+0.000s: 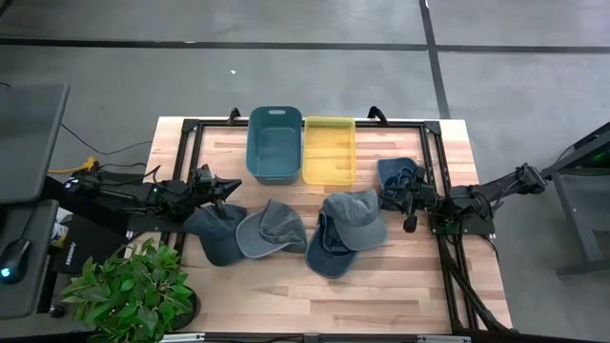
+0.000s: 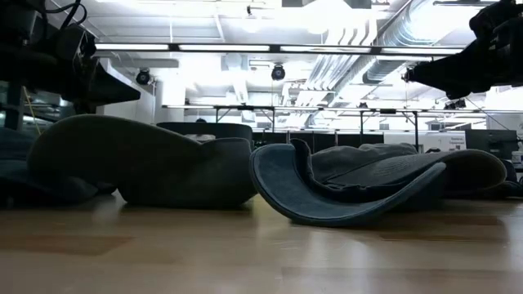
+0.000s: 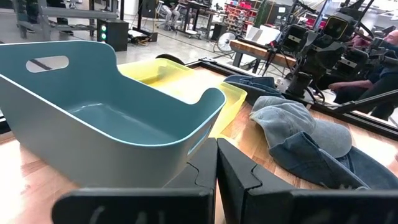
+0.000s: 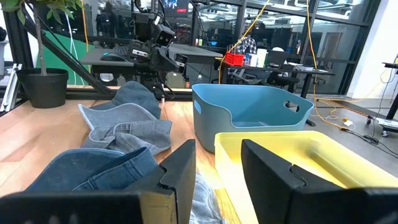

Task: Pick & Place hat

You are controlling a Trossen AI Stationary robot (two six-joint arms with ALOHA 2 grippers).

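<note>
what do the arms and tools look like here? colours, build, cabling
Both arms are dark, near black, with slim jointed links. The left tool has two flat black fingers with notched inner edges. The right tool has broader black fingers, one with a tan edge. No markings show. Black cables trail by the left arm's base, with a small green light.

It was a robotics lab in an open industrial hall: a wooden bench [image 1: 381,286] on a grey concrete floor [image 1: 286,76], exposed ceiling ducts [image 2: 384,57] and strip lights overhead, rows of equipment-laden desks [image 4: 298,71] behind.
</note>
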